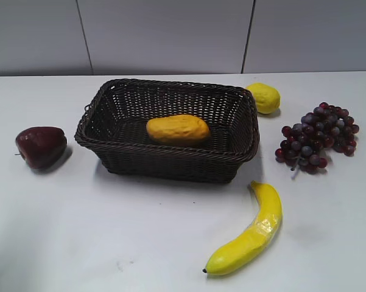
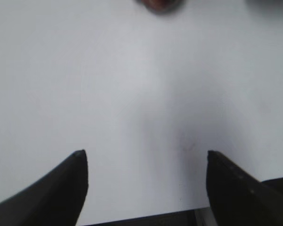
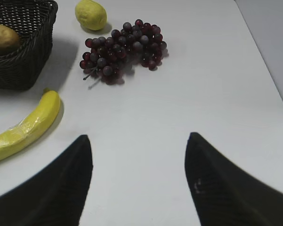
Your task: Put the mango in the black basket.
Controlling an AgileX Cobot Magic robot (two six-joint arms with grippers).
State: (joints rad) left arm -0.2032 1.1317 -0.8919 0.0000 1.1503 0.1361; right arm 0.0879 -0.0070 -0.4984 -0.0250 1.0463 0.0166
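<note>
White bench (image 1: 109,243), mango (image 1: 178,129) lying inside the black basket (image 1: 170,164), so job looks done; left gripper (image 2: 146,155) and right gripper (image 3: 139,139) both gape empty.

Open top above black basket (image 1: 170,159); banana (image 1: 249,234), grapes (image 1: 318,137), lemon (image 1: 263,97) crowding its right side.

The mango (image 1: 178,129) lies inside the black basket (image 1: 170,159), which sits mid-surface (image 1: 109,243). Left of the basket, apart from it, rests an apple (image 1: 41,146). Behind its right corner sits a lemon (image 1: 263,97); to the right lie grapes (image 1: 318,137). A banana (image 1: 248,233) lies in front, toward the right.
</note>
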